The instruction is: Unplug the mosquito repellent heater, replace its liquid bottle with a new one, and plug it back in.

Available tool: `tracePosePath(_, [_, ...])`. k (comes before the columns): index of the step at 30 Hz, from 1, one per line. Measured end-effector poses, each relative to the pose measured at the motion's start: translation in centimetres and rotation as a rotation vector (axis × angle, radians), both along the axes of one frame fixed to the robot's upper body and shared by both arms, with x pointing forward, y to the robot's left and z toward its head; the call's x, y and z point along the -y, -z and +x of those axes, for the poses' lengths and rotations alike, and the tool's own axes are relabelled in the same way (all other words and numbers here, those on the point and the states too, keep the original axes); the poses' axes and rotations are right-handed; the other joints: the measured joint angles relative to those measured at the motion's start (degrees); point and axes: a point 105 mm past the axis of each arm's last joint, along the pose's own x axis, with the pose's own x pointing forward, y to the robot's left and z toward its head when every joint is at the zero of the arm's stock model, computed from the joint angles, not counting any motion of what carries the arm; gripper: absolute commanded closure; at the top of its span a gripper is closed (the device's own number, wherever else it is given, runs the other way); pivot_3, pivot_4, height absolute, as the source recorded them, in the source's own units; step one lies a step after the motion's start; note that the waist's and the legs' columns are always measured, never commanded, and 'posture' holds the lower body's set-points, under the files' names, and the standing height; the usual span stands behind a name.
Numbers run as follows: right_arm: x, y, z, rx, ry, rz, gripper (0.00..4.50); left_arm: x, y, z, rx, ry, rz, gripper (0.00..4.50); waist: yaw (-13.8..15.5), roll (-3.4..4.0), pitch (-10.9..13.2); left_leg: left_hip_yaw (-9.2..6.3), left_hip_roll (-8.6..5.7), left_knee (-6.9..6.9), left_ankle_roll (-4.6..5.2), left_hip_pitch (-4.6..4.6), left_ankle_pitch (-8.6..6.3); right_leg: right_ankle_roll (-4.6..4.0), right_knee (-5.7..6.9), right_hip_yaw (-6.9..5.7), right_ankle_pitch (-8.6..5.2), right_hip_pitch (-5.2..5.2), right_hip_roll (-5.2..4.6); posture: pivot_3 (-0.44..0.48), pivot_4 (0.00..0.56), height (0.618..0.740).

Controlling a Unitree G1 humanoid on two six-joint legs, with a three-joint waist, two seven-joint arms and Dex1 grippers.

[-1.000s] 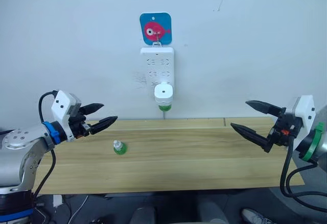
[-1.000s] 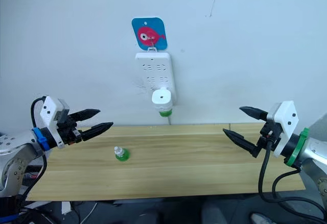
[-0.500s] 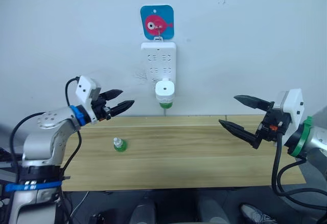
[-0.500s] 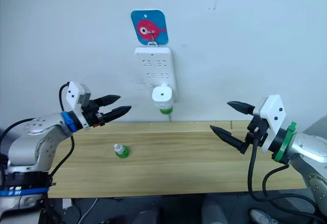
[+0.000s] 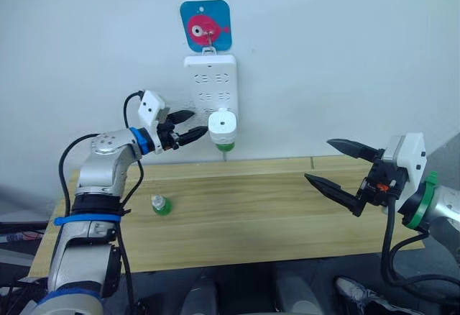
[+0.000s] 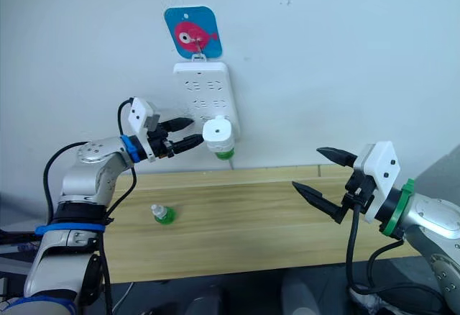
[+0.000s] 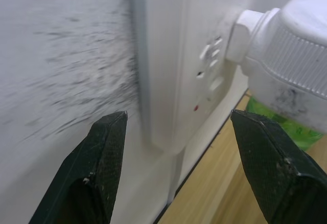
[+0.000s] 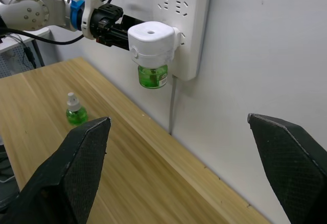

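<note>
The white mosquito repellent heater (image 5: 222, 123) is plugged into the wall power strip (image 5: 210, 85). A green liquid bottle (image 5: 224, 144) hangs under it. A second small green bottle (image 5: 159, 205) with a white cap stands on the wooden table (image 5: 237, 221), left of centre. My left gripper (image 5: 199, 124) is open, held up by the wall just left of the heater, its fingertips close to the heater but apart from it. In the left wrist view the fingers (image 7: 102, 152) frame the strip's edge and the heater (image 7: 291, 45). My right gripper (image 5: 318, 160) hovers open and empty over the table's right side.
A blue card with a red fish (image 5: 205, 26) hangs on a hook above the strip. A thin cable (image 8: 172, 104) drops from the strip to the table's back edge. The table ends under my right gripper.
My left arm has swung in to the wall, so its open fingers now sit beside the heater. The camera view has shifted. The right gripper stays about where it was.
</note>
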Motion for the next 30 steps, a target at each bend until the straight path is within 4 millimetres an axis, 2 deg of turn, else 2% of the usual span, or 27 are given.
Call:
tracePosePath(7, [0.0, 0.1, 0.0, 0.000, 0.001, 0.002, 0.00, 0.7, -0.1, 0.4, -0.006, 0.035, -0.012, 1.12, 0.05, -0.03, 0.05, -0.04, -0.03, 0.12, 0.00, 0.00, 0.01, 0.07, 0.02, -0.01, 0.09, 0.05, 0.00, -0.180, 0.186, 0.734])
tracePosePath(15, [0.1, 0.3, -0.1, -0.009, 0.004, 0.003, 0.00, 1.9, -1.2, 0.4, 0.007, 0.112, -0.007, 1.12, 0.01, -0.04, 0.10, -0.05, -0.02, 0.08, 0.00, -0.02, 0.01, 0.07, -0.01, -0.02, 0.09, 0.03, 0.00, -0.188, 0.191, 0.734])
tracePosePath(28, [0.1, 0.5, -0.3, -0.016, -0.002, 0.005, 0.00, 3.2, -2.7, -0.7, -0.006, 0.206, -0.031, 1.12, -0.08, -0.03, 0.21, -0.04, -0.02, 0.07, 0.00, -0.03, 0.01, 0.07, -0.03, -0.01, 0.09, 0.02, 0.00, -0.184, 0.192, 0.734])
tracePosePath(30, [-0.1, 0.5, -0.2, -0.015, -0.011, 0.005, 0.00, 3.2, -2.7, -0.6, -0.010, 0.204, -0.032, 1.48, -0.09, -0.03, 0.22, -0.04, -0.02, 0.08, 0.00, -0.03, 0.01, 0.07, -0.03, -0.01, 0.09, 0.03, 0.00, -0.182, 0.193, 0.734])
